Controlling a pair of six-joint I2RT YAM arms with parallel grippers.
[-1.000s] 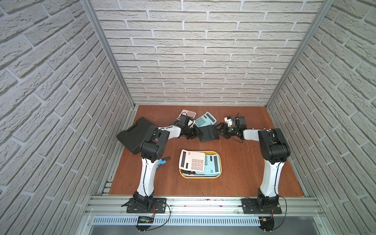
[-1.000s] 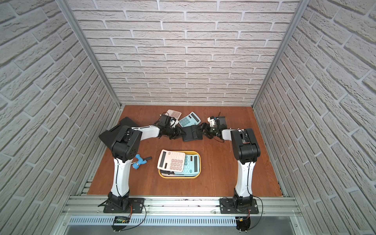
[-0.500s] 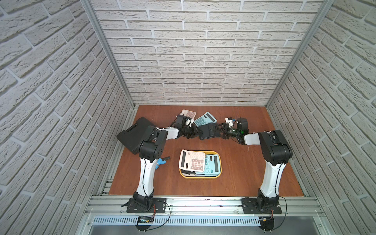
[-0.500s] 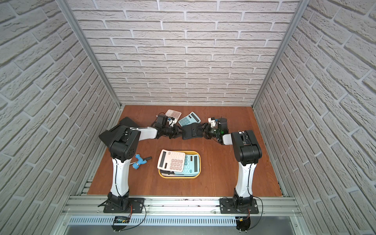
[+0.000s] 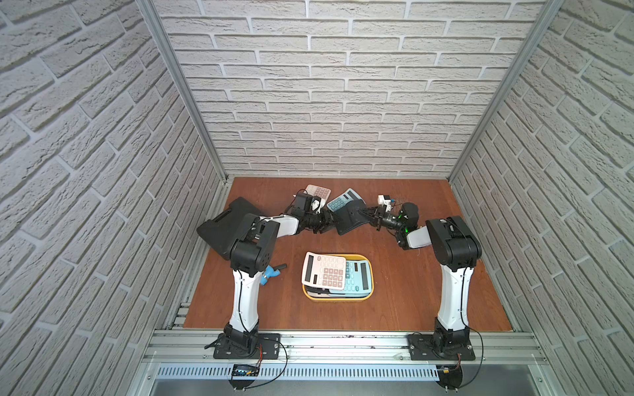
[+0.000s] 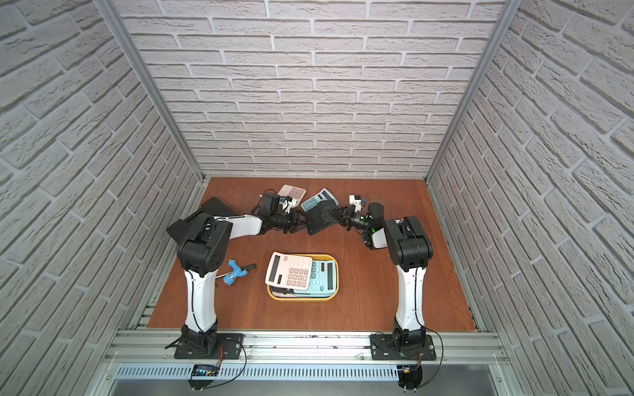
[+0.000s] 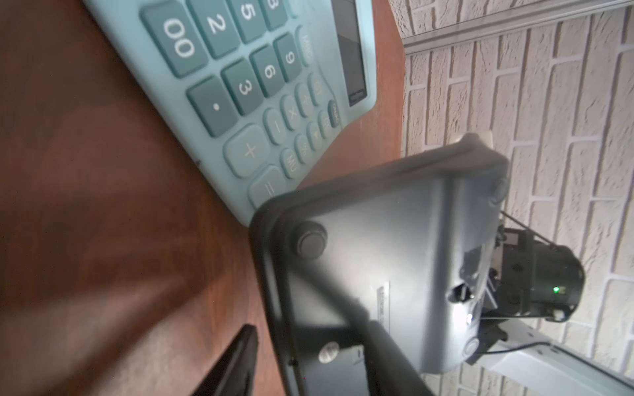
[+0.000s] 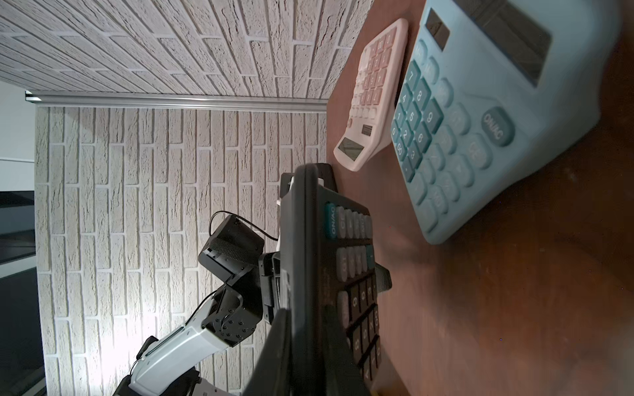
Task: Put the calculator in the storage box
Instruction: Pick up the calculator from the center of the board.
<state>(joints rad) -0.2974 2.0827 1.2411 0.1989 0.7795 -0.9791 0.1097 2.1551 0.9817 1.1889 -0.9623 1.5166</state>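
"Plastic, matte black: is the calculator (image 5: 350,217) that rounded slab with rubber feet?"
"Yes, tilted keys-down above the far table (image 5: 411,291), well behind the glossy yellow storage box (image 5: 338,299). The right gripper (image 5: 368,214), apart a second ago, now clamps it — the left gripper (image 5: 331,223) has loosened, jaws gaping."

The storage box (image 5: 338,298) is yellow, the calculator (image 5: 350,219) black (walls (image 5: 343,103) white brick).

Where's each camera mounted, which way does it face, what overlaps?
Top views: high over the front rail, looking down on the table; left arm, right arm whole.
Left wrist: on the left arm, looking past its fingers at the black calculator's underside; right arm beyond.
Right wrist: on the right arm, facing that calculator's keys; own fingers, left arm behind.
Shared: both wrist views hold it and the blue calculator.
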